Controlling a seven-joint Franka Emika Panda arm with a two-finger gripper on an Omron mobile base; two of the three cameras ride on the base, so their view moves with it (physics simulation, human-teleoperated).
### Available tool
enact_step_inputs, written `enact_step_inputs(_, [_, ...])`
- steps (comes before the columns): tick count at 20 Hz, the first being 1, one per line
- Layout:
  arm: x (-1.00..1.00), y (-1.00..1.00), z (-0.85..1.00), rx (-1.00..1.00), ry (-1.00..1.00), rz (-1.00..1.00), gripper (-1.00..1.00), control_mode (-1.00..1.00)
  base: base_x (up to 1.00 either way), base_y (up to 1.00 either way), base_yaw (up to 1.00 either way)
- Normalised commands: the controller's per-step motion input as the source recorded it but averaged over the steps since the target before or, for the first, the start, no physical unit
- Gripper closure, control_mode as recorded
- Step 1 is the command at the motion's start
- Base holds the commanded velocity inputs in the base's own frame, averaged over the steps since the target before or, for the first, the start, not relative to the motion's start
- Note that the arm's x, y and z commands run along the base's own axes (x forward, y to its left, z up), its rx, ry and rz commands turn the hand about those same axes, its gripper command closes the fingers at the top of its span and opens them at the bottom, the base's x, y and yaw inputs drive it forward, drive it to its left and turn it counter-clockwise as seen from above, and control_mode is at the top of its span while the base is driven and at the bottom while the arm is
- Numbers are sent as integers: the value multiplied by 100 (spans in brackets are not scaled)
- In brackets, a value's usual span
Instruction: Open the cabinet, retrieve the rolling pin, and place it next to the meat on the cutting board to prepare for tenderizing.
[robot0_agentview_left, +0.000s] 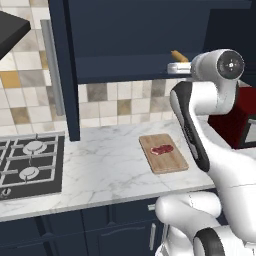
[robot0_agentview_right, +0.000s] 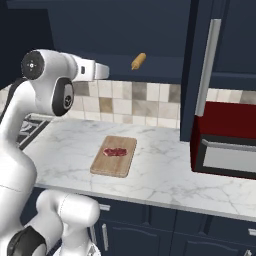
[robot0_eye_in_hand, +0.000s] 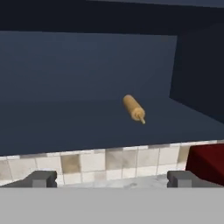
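Stock as I read it from my station, left to right.

1. Hob: black, set in the marble counter, far left of and well below my gripper.

2. Cabinet: navy wall unit, both doors swung open. Left door stands edge-on with its silver bar handle; the right door shows in the right base view.

3. Cutting board: light wood, flat on the counter, below my gripper and apart from it. The meat lies on it, near the middle, red with pale marbling.

4. Rolling pin: lying on the cabinet floor, ahead of my gripper and slightly right, not touched. One narrow handle points toward the hand camera.

5. Arm: upper link raised, wrist level with the cabinet's bottom shelf, hand reaching forward toward the opening.

6. Gripper: fingers spread wide apart, nothing between them, short of the shelf edge.

7. Red microwave: on the counter, right of and below my gripper.
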Motion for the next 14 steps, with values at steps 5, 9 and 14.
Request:
enact_step_inputs(5, [45,-56,7,0,2,-20,-100,-100,0,0,0])
enact_step_inputs(9, [50,-39,8,0,9,-8,-100,-100,0,0,0])
enact_step_inputs(14, [48,-35,7,0,15,0,-100,-100,0,0,0])
